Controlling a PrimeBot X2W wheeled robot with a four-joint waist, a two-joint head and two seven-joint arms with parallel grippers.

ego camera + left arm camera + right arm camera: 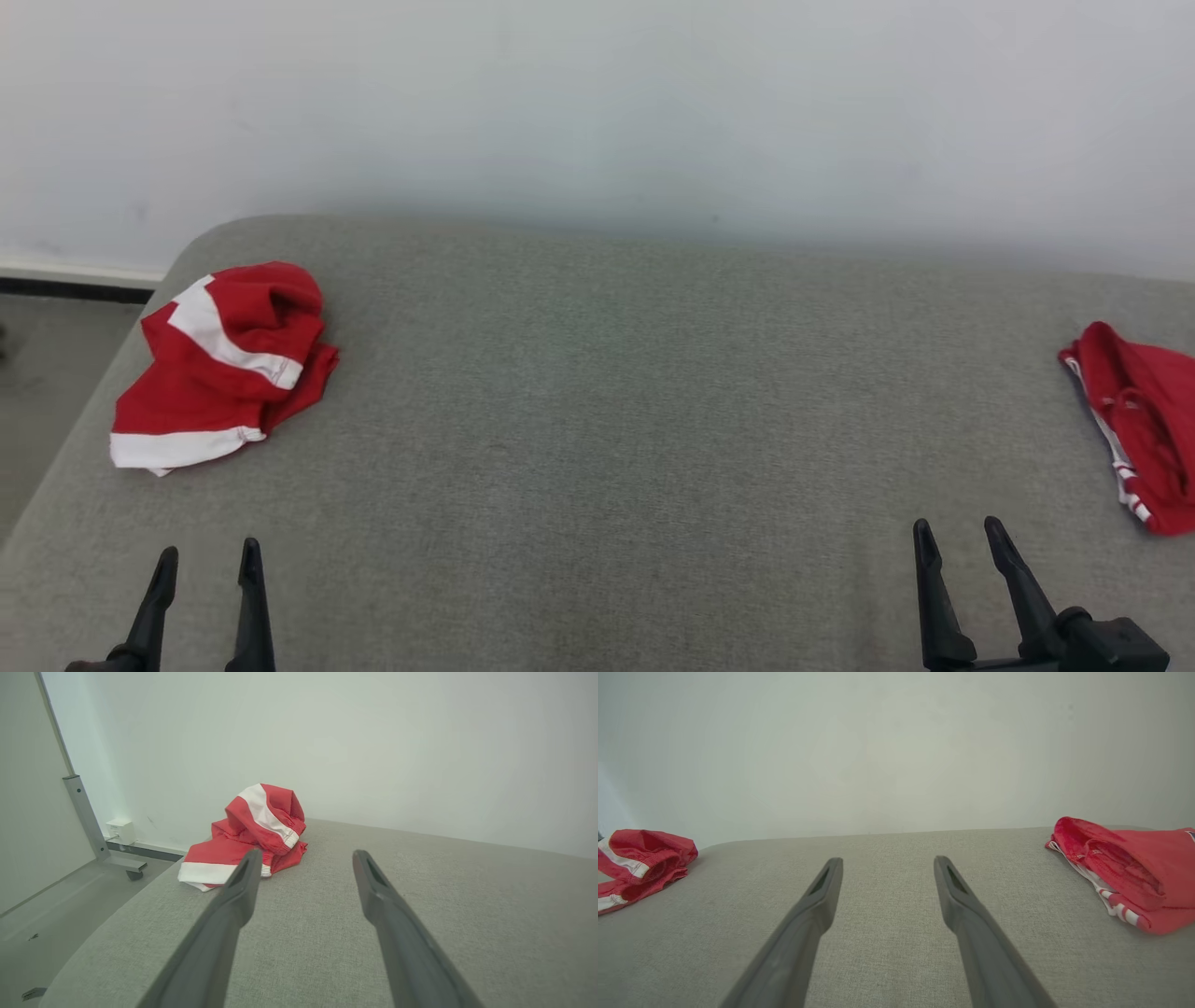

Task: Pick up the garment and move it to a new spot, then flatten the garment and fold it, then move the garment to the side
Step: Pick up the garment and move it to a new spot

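Note:
A crumpled red garment with white bands (219, 369) lies in a heap at the far left of the grey cushioned surface (616, 392). My left wrist view has that garment (247, 837) just beyond my fingertips; the right wrist view catches it (640, 865) at its left edge. My left gripper (209, 553) stands open at the lower left, well short of the garment, with nothing between its fingers. My right gripper (957, 527) stands open at the lower right, also holding nothing.
A second red garment with white striped trim (1134, 425) lies folded at the surface's right edge, close to my right gripper (1125, 872). A pale wall runs behind. To the left the floor drops away, with a metal frame leg on a caster (100, 835).

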